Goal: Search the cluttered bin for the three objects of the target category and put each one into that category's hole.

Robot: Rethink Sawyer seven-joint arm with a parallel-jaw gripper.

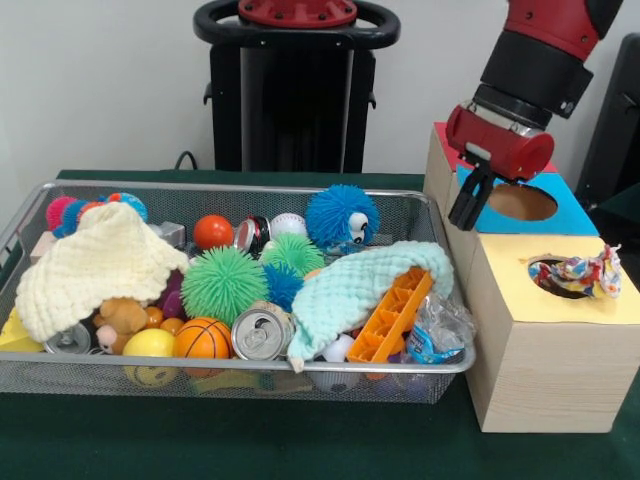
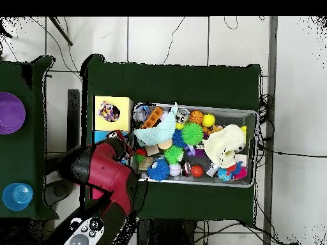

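Black claw (image 1: 468,205) on the red arm hangs empty over the blue-topped wooden box (image 1: 570,212), fingers (image 1: 462,210) close together; they're clenched, not released. Just below it, toward the camera, we see a multicoloured speckled cloth (image 1: 578,273) draped in the round hole (image 1: 553,277) of the yellow-topped pale wood box (image 1: 545,385). Off to its side sits the silver wire-mesh bin (image 1: 230,372) w/ balls, cans, pale-yellow knit cloth (image 1: 95,265), mint knit cloth (image 1: 350,290), orange plastic block (image 1: 392,318).
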